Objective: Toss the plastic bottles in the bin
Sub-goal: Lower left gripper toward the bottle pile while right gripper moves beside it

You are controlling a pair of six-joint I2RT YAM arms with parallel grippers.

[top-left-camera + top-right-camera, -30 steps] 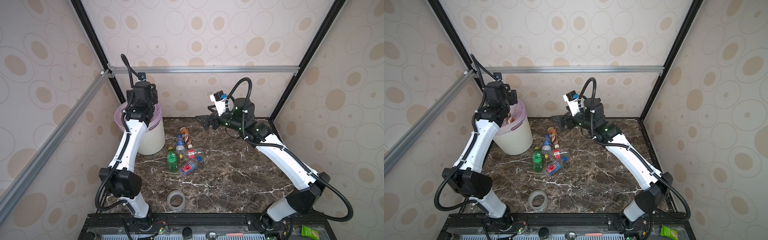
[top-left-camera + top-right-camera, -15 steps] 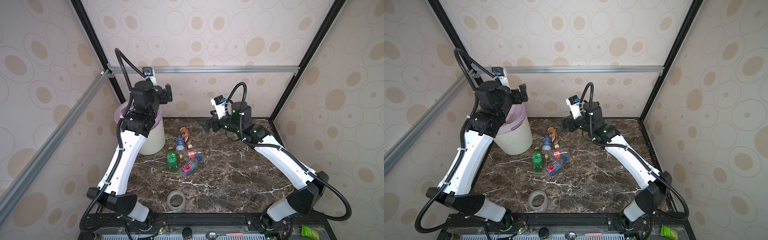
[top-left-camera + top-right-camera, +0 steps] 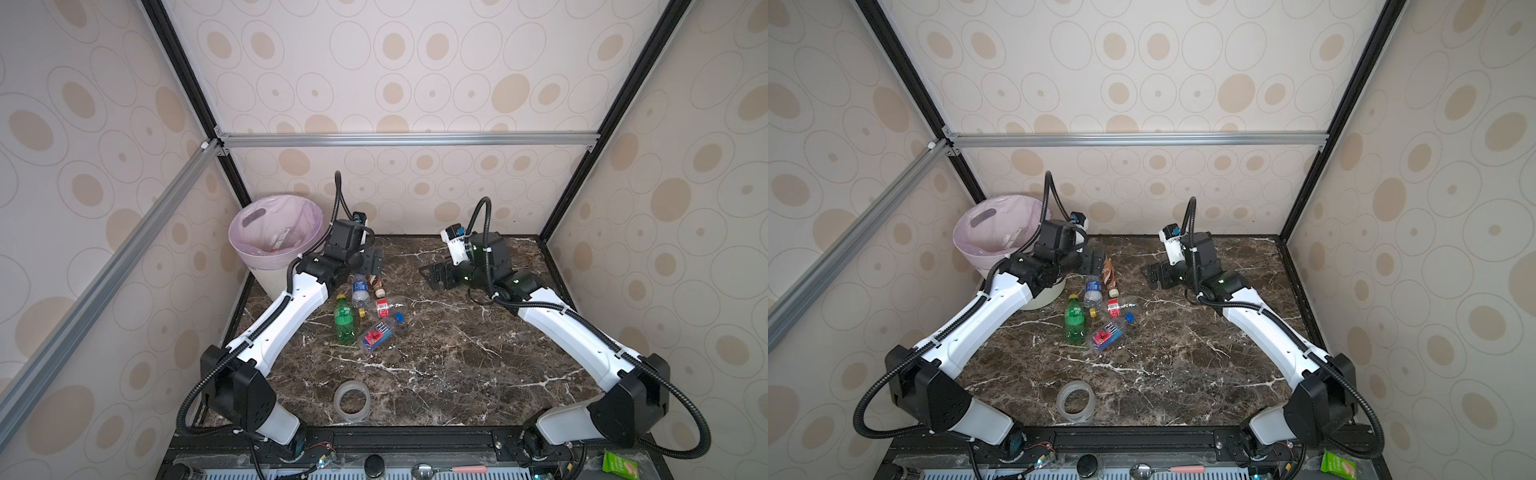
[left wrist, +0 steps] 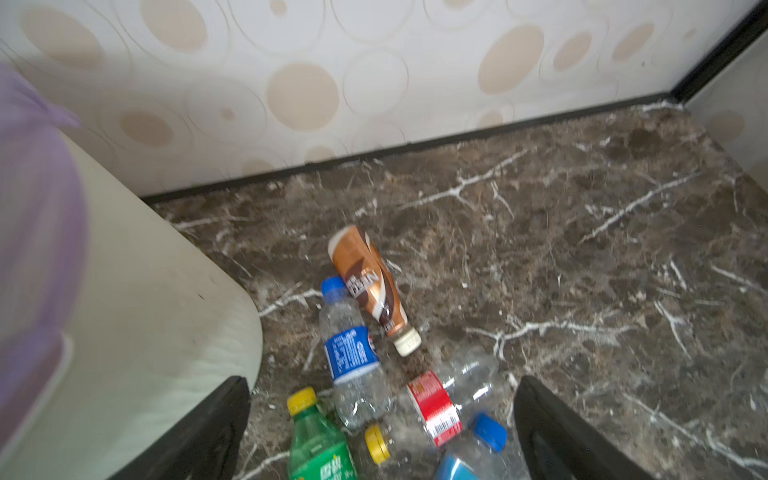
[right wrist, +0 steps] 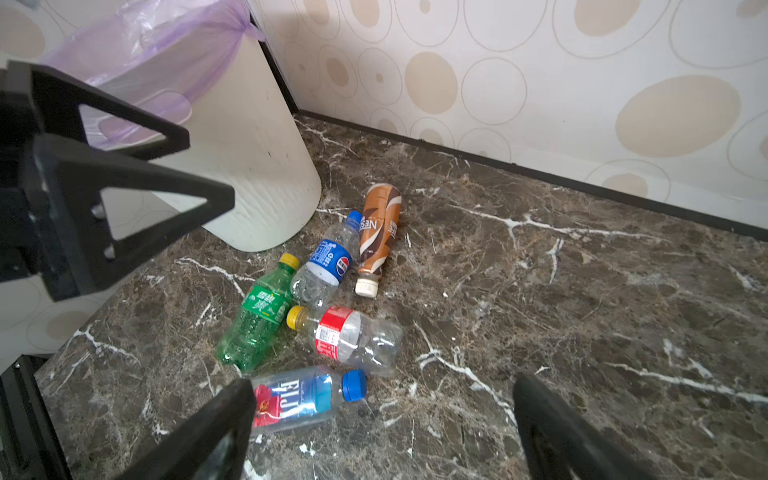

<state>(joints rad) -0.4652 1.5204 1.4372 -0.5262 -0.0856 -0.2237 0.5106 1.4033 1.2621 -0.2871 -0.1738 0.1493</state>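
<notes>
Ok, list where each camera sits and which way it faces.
Both top views: high above front edge, looking down at table, bin, bottles; both arms show.
Left wrist: on left arm, facing bottles and back wall; own fingertips show.
Right wrist: on right arm, facing bin and bottles; own fingertips, left gripper show.
Shared: green bottle.

FIJI on flower-label bottle [image 5: 300, 400]; NES on brown bottle [image 5: 377, 232].

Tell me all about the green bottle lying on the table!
The green bottle is see-through green plastic with a yellow cap and a green label bearing white writing. It looks empty. It lies on its side on the dark marble table, cap end nearest the bin, its shoulder against the blue-labelled bottle.
</notes>
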